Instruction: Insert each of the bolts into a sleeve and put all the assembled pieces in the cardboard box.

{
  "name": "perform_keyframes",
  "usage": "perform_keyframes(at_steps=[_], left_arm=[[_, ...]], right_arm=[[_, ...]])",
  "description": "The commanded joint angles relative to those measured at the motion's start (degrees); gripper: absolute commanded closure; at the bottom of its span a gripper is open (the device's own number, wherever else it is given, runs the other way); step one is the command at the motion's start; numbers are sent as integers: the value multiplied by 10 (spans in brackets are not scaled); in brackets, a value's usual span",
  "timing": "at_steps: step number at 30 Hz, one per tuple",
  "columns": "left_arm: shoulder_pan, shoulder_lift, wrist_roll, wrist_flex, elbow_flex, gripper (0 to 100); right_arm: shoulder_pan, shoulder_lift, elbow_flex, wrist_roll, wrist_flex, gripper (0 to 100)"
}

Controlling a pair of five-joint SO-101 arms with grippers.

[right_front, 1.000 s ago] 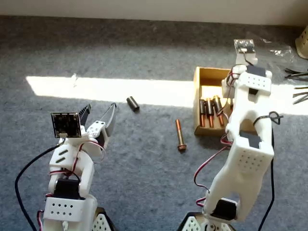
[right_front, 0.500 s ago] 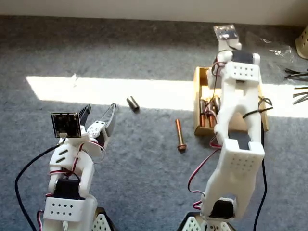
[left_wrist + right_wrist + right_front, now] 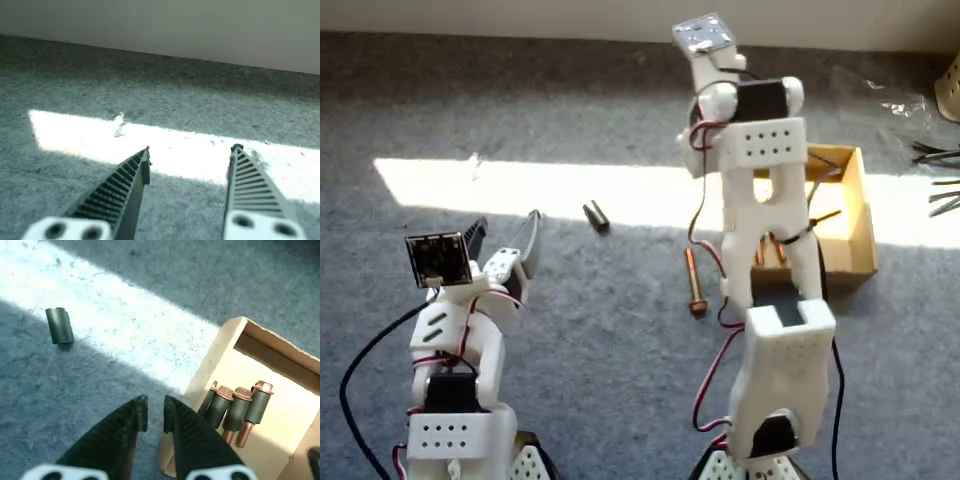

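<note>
**One bolt and one sleeve are lying loose on the carpet**

We are looking down at a grey carpet [image 3: 620,350] with a bright strip of sun [image 3: 440,180] lying across it. The loose bolt [image 3: 694,280] is lying just below the middle of the high view, with its head pointing to the bottom edge; the loose sleeve [image 3: 595,215] is lying up and to the left of it, well apart, at the lower edge of the sun strip. The cardboard box [image 3: 860,210] is sitting in the upper right of the high view, and the right arm [image 3: 765,200] is covering part of it.

In the right wrist view we are seeing four assembled pieces [image 3: 232,407] lying side by side in the box, touching one another, close to one wall. The right gripper [image 3: 155,400] is hanging over the carpet just beside a corner of the box; its jaws are only a little bit apart and are holding nothing.

The left gripper [image 3: 508,218] is sitting at the middle left of the high view, pointing to the sun strip; its jaws are spread wide apart and are holding nothing.
</note>
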Motion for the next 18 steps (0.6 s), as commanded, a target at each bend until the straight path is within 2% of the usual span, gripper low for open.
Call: perform_keyframes(at_steps=[1,11,16,18], left_arm=[[-46,0,2,-13,-5,755],[-117,0,3,-9,-5,755],[-152,0,3,-9,-5,755],[-158,0,3,-9,-5,755]], right_arm=[[-51,-34,-26,10,4,957],[-183,-32,10,-4,-27,956],[-221,-2,65,-19,-65,845],[-224,22,56,-35,-79,834]])
